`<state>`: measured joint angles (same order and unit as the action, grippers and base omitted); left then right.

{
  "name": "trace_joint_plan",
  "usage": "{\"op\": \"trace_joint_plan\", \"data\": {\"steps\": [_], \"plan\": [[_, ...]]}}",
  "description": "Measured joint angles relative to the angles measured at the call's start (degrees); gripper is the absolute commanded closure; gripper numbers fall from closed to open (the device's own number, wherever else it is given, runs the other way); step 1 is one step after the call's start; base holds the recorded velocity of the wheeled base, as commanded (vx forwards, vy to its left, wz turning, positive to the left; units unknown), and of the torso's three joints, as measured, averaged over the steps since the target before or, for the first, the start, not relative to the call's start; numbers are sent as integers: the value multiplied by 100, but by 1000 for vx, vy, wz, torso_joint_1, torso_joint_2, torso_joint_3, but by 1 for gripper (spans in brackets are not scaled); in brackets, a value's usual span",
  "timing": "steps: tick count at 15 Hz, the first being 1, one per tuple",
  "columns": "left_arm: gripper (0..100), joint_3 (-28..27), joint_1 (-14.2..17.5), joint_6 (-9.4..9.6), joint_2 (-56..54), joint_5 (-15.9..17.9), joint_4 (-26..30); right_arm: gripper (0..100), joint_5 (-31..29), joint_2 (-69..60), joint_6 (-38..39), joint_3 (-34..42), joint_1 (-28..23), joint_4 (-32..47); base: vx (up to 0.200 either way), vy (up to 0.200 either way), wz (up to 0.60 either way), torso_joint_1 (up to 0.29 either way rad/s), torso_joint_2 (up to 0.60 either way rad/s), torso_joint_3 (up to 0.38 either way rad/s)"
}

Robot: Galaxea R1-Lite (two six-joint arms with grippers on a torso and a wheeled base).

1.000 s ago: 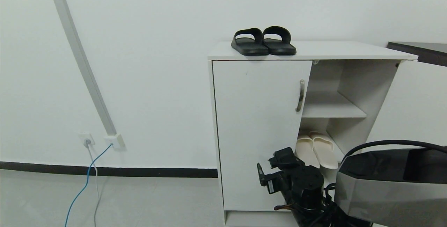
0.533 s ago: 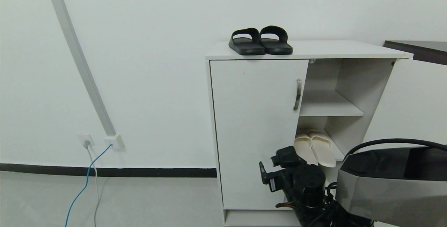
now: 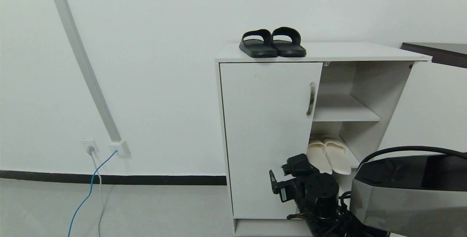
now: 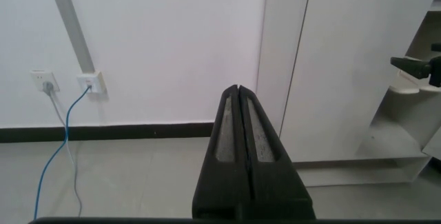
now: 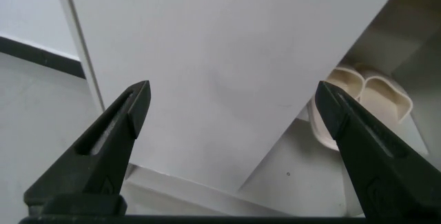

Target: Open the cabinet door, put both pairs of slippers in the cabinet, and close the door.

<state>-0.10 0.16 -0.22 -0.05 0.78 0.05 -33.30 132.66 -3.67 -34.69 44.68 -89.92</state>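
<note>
Sitting on the cabinet (image 3: 365,51) top, the black slippers (image 3: 272,43) touched side by side, long axes running front to back, heels toward me. White slippers (image 3: 328,154) lay on the lower shelf, right door (image 3: 430,109) swung open, left door (image 3: 268,138) shut. The black pair was high above my right hand (image 5: 231,138), fingers apart, low before the left door. My left hand (image 4: 238,138), fingers together, sat farther left. Right arm looked nearer for the reach up.

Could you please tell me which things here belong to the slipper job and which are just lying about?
Job: black slippers on top, cream slippers inside, cabinet, its open door.
Lying about: wall sockets, blue cable, wall duct, dark tabletop.
</note>
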Motion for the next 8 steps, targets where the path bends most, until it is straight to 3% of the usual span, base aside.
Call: {"op": "trace_joint_plan", "data": {"steps": [8], "plan": [[100,0,2,-2,0,0,-5,0,0,0,1,18,-6,-2,0,0,0,86,-400,-317]]}}
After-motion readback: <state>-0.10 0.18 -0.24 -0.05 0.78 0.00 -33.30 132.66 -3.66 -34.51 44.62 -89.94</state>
